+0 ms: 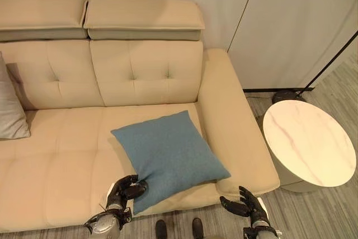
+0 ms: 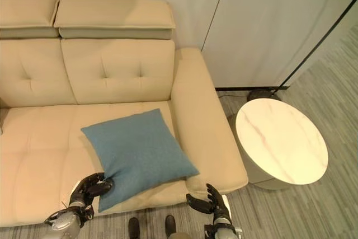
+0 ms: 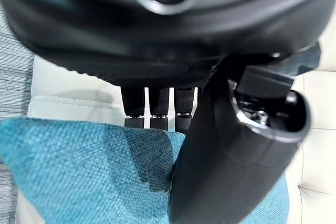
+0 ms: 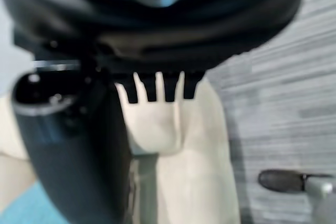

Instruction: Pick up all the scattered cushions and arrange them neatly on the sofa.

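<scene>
Beige sofa [image 1: 67, 155] along a pale wall, with the left hand [image 1: 122, 191] gripping the near corner of a blue cushion [image 1: 168, 152] on the seat.

Dark fingers [image 3: 152, 109] curl over the cushion's edge while the thumb lies across its blue fabric, pinching that corner at the front of the seat cushion. From there the cushion lies flat and turned at an angle, its far corner toward the tufted backrest and its right corner close beside the sofa's right armrest [image 1: 232, 121]. The right hand [image 1: 246, 205] hangs off the front of the armrest above the grey striped floor [image 1: 319, 216], fingers spread and holding nothing. A grey cushion [image 1: 10, 107] leans against the backrest at the far left. A round marble-topped side table [image 1: 310, 141] stands right of the armrest.
</scene>
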Controlling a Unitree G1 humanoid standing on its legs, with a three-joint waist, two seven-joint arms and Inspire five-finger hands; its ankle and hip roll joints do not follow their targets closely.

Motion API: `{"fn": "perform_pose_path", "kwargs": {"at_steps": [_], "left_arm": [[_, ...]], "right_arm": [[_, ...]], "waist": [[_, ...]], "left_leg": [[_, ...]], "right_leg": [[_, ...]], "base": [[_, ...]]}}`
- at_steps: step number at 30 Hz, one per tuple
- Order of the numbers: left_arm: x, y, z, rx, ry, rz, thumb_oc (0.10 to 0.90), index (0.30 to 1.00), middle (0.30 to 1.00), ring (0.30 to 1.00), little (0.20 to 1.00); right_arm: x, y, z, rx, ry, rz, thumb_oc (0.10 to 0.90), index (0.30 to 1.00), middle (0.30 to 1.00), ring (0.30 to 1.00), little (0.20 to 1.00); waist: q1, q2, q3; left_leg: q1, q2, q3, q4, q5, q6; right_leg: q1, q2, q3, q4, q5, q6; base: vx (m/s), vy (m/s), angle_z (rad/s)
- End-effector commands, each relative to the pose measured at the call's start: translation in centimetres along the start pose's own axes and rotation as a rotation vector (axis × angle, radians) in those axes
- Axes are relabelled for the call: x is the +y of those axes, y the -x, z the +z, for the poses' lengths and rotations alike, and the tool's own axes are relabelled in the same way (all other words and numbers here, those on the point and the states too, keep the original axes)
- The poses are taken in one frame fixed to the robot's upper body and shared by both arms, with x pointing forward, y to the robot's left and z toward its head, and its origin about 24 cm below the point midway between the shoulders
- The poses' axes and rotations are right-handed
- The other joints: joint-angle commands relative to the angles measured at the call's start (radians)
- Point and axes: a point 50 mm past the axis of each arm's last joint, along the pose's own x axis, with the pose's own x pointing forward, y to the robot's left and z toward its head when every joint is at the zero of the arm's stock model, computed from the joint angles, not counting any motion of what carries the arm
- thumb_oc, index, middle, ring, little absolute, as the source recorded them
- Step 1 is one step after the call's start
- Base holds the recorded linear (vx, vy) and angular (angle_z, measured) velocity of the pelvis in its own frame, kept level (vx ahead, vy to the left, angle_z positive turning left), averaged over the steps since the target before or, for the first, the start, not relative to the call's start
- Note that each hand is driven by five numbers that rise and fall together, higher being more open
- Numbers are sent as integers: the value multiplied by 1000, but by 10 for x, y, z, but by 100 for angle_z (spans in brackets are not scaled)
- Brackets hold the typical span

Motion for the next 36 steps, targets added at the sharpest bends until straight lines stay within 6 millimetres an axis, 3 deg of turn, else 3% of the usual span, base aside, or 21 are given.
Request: {"fn": "perform_pose_path", "kwargs": {"at_steps": [1, 2, 8, 15, 20, 28, 36], "left_arm": [[-5, -9, 39, -180, -19, -36, 400, 300, 300, 300, 300], [-5, -9, 39, -180, -19, -36, 400, 300, 300, 300, 300], [4, -7, 30, -150, -32, 10, 400, 300, 300, 300, 300], [40, 2, 30, -154, -124, 102, 400, 300, 300, 300, 300], [52, 6, 27, -141, -121, 143, 400, 300, 300, 300, 300], [70, 1, 35, -143, -145, 203, 400, 300, 300, 300, 300], [50, -10, 45, -185, -83, 153, 400, 300, 300, 300, 300]], "right_arm": [[-32, -9, 39, -191, 89, -78, 800, 900, 900, 900, 900], [-32, -9, 39, -191, 90, -78, 800, 900, 900, 900, 900], [-36, -11, 89, -392, 167, -90, 800, 900, 900, 900, 900], [-46, 2, 165, -690, 192, -62, 800, 900, 900, 900, 900], [-43, -4, 183, -715, 218, -34, 800, 900, 900, 900, 900], [-31, -27, 189, -624, 291, 38, 800, 900, 900, 900, 900], [-7, -44, 188, -541, 285, 108, 800, 900, 900, 900, 900]], "waist": [[7, -7, -77], [7, -7, -76], [22, -8, -80], [46, -8, -82], [74, -11, -67], [116, -3, -20], [145, 20, 28]], "left_leg": [[20, 36, -69, 2, -93, -56], [21, 36, -69, 2, -94, -56], [43, 39, -75, 2, -103, -53], [46, 42, -85, 2, -106, -60], [31, 42, -105, 2, -98, -65], [-23, 35, -141, 2, -73, -77], [-88, 28, -169, 2, -43, -80]], "right_leg": [[-19, 40, 21, 70, -43, 57], [-18, 40, 21, 70, -43, 57], [2, 36, 11, 72, -58, 52], [13, 29, -12, 58, -69, 46], [11, 27, -27, 39, -69, 41], [-26, 25, -51, 15, -57, 33], [-81, 28, -62, 6, -44, 29]], "base": [[46, 42, 7], [60, 43, 10], [49, 20, 4], [55, 15, 10], [34, -5, 22], [-17, -27, 21], [-42, -13, 16]]}}
